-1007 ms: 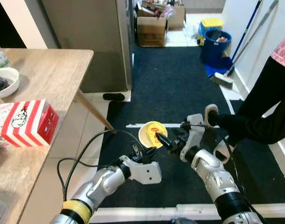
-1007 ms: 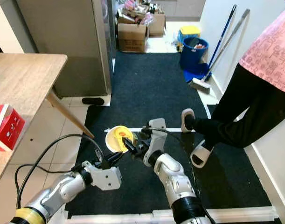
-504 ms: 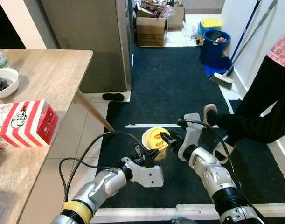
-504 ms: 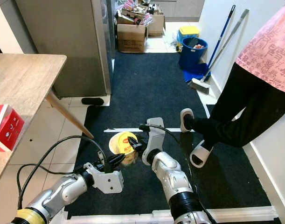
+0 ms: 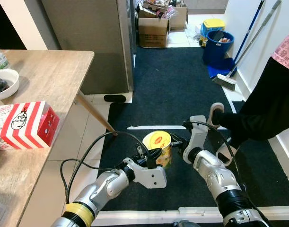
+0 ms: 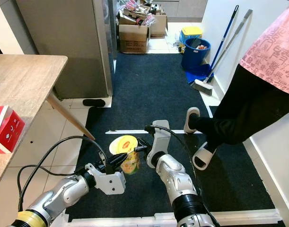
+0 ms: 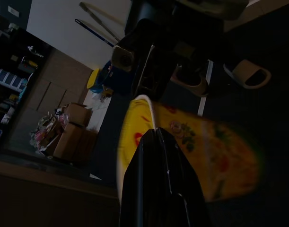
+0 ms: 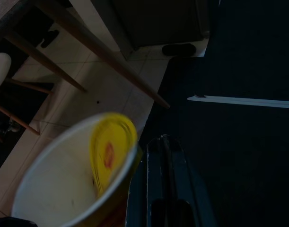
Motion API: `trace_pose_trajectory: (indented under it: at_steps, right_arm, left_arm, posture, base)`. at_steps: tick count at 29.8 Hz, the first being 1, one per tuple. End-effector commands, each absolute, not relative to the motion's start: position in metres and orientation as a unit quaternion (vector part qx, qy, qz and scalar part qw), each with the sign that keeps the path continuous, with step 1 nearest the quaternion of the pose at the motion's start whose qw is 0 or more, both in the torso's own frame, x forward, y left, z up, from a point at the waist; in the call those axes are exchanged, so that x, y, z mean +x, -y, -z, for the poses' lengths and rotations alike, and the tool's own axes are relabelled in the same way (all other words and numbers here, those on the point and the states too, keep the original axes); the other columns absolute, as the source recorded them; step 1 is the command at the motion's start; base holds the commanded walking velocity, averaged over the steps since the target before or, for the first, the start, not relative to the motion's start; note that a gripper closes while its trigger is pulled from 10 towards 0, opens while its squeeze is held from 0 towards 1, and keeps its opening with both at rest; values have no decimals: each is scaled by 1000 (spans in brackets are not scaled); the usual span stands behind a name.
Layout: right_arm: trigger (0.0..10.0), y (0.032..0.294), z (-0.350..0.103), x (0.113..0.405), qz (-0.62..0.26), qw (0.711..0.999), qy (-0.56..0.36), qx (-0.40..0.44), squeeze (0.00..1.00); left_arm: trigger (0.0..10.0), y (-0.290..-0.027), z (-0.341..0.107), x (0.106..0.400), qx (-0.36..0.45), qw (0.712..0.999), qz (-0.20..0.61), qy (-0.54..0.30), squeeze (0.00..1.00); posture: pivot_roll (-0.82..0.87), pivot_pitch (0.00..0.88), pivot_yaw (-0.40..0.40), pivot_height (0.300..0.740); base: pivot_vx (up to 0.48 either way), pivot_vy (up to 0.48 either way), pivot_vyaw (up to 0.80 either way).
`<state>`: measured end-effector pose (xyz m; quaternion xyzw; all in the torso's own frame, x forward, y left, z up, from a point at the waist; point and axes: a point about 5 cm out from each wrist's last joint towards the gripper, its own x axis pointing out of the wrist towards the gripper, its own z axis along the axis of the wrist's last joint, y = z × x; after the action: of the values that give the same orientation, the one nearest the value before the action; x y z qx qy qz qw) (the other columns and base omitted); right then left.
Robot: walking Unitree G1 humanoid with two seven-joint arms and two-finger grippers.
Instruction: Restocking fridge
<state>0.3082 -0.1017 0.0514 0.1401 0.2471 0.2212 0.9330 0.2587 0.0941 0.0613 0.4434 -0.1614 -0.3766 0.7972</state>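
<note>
Right gripper [image 5: 175,142] is pressing one side of the noodle cup [image 5: 158,145] w/ left gripper [image 5: 153,153] touching the other, its finger spread unclear; cup's tilting, prob slipping onto carpet [image 5: 177,90] below.

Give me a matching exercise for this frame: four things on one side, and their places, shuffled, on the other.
Things:
1. cup
2. striped box
3. blue bin
4. cardboard box

Places:
A. on the wooden table
B. beside the broom, far right
C. between the left gripper and right gripper
D. on the floor past the fridge

Pairs: 1-C, 2-A, 3-B, 4-D
</note>
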Motion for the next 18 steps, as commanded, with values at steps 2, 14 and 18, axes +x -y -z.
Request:
trace_pose_trajectory:
  at_steps: [2,14,18]
  right_arm:
    - [0,104,-45,305,-207,930,-260,155,0]
    - [10000,102,-62,310,-217,934,-223,173,0]
    - [10000,104,-75,313,-215,942,-199,165,0]
  left_arm:
    - [10000,-98,-59,258,453,792,376,159,0]
    - [10000,-100,-54,258,462,790,373,153,0]
    - [10000,-102,-48,257,468,788,374,142,0]
  posture:
    - [1,72,-25,740]
    - [2,75,-27,740]
    - [-1,78,-30,740]
  base:
    - [0,0,0]
    - [0,0,0]
    - [0,0,0]
